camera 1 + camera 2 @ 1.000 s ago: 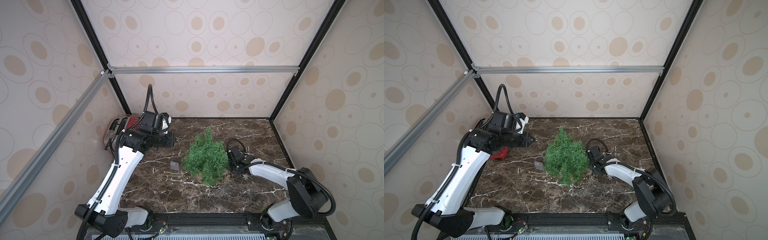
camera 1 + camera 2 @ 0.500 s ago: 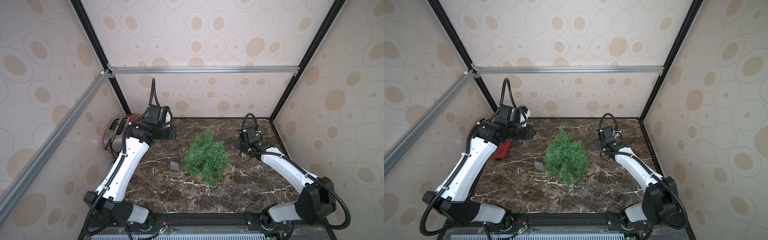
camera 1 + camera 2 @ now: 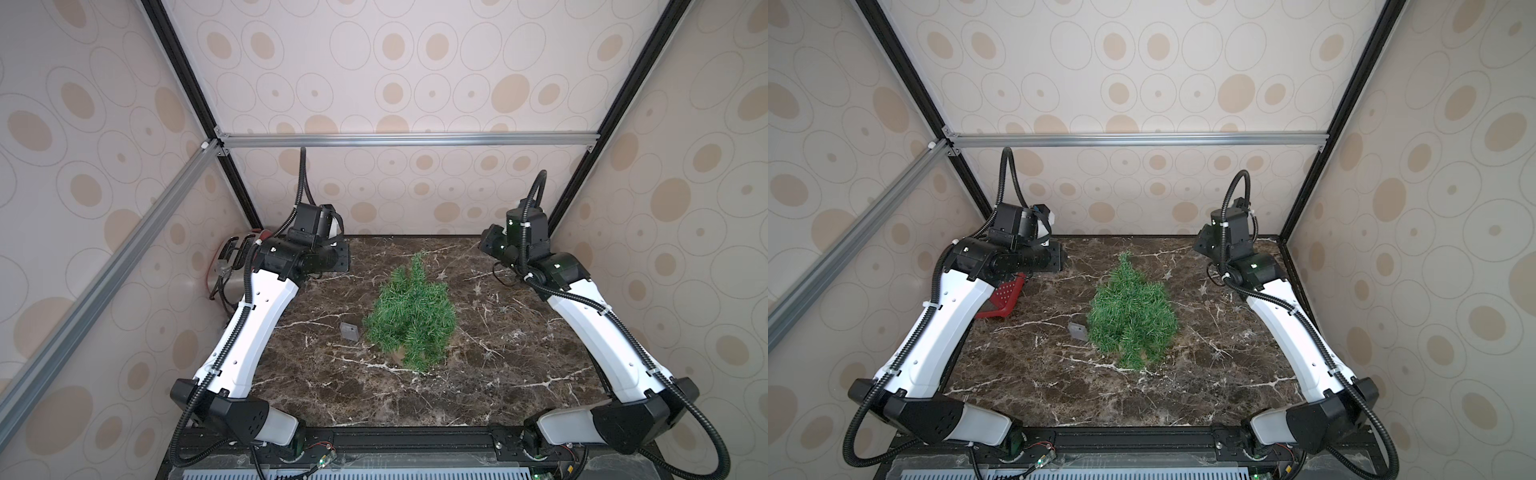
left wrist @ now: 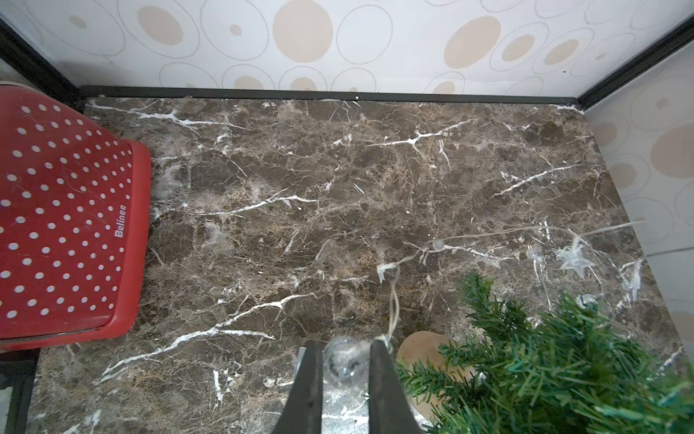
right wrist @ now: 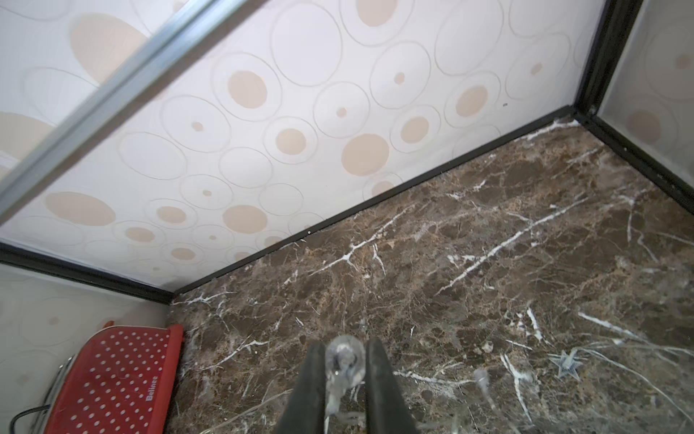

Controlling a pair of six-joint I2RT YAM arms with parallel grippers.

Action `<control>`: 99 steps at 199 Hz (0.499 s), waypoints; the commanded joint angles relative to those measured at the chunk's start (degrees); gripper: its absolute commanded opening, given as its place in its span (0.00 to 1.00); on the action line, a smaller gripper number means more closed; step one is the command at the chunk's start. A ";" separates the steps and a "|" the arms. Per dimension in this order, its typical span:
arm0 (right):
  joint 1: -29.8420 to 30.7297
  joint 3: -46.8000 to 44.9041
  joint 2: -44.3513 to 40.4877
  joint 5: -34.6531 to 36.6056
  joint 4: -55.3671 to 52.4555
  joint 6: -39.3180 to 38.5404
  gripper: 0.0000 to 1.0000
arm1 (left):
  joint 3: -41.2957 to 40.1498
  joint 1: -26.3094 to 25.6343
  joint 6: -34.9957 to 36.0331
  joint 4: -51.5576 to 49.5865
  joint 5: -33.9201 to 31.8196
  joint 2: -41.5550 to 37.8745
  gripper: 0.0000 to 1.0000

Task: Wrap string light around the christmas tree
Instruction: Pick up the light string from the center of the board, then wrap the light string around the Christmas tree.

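Observation:
The small green christmas tree (image 3: 409,316) (image 3: 1131,316) stands mid-table on a tan base (image 4: 420,345). The string light's grey box (image 3: 348,331) lies just left of it. In the left wrist view my left gripper (image 4: 345,347) is shut on a clear globe bulb (image 4: 343,362), and the thin string light wire (image 4: 392,300) runs from it across the marble past a clear star (image 4: 572,259). My right gripper (image 5: 344,349) is shut on another globe bulb (image 5: 343,360). In both top views the left gripper (image 3: 337,258) is back left of the tree and the right gripper (image 3: 488,243) is back right, both raised.
A red toaster with white dots (image 4: 67,225) (image 5: 116,379) (image 3: 1003,297) sits against the left wall behind the left arm. Another clear star (image 5: 565,362) lies on the marble table (image 3: 415,407). Walls enclose the table on three sides.
The right arm has swung from low beside the tree up to the back right corner. The left arm has moved only a little. Both grippers stay shut.

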 commanded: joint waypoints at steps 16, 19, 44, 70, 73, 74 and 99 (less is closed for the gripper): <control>-0.02 7.48 -4.05 -2.61 -4.69 -5.49 0.10 | 3.92 0.50 -1.61 1.68 -1.50 -2.18 0.00; -0.10 7.90 -4.35 -2.86 -4.91 -5.64 0.11 | 4.11 0.50 -1.69 1.69 -1.31 -2.35 0.00; 0.06 10.01 -7.09 -6.62 -5.59 -7.21 0.10 | 3.52 0.51 -2.80 2.80 3.32 -4.22 0.00; 0.13 11.50 -9.39 -11.68 -7.87 -8.46 0.09 | 0.23 0.50 -3.73 5.29 8.66 -7.71 0.00; 0.10 11.42 -9.63 -12.33 -8.13 -8.63 0.09 | -0.11 0.50 -3.73 5.65 9.48 -8.22 0.00; 0.17 11.44 -9.72 -12.65 -8.17 -8.71 0.10 | -0.31 0.50 -3.68 5.71 9.71 -8.34 0.00; 0.91 10.22 -11.57 -19.15 -9.53 -9.81 0.10 | -4.06 0.51 -4.08 7.84 16.06 -12.06 0.00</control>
